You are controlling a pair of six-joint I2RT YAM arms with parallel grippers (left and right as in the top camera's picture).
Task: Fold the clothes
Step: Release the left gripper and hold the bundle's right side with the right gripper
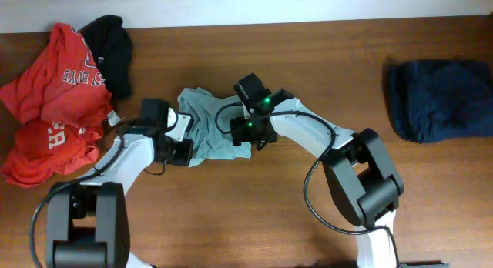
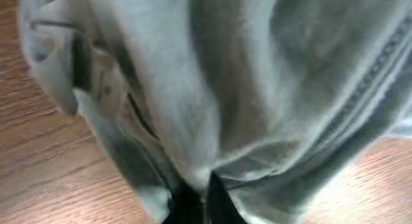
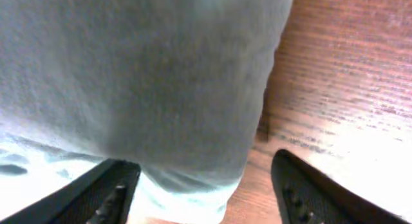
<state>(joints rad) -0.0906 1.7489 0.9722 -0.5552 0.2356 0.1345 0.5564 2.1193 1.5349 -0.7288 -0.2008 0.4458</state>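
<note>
Pale grey-blue T-shirt (image 1: 206, 123), bunched into a crumpled mass near the middle of the worktop (image 1: 254, 214). Its long axis runs obliquely, from the far left to the near right in the overhead view. Neck and hem cannot be told apart in the folds, so the way it points cannot be determined.

Left claw (image 2: 196, 205): at the near left edge of the shirt, fingers pressed together on a gather of the grey fabric, which rises from the pinch and fills the left wrist view; a stitched seam crosses its right side.

Right claw (image 3: 206, 188): at the near right end of the shirt, fingers spread wide. The cloth hangs over the gap and covers the tip of one finger, while the other finger stands over bare wood.

Red tees (image 1: 54, 106) with white lettering: heaped at the far left corner, well apart from the shirt. Black garment (image 1: 114, 41): lies against the red heap at its far side. Navy garment (image 1: 443, 98): alone at the right edge of the worktop, well apart from both arms.
</note>
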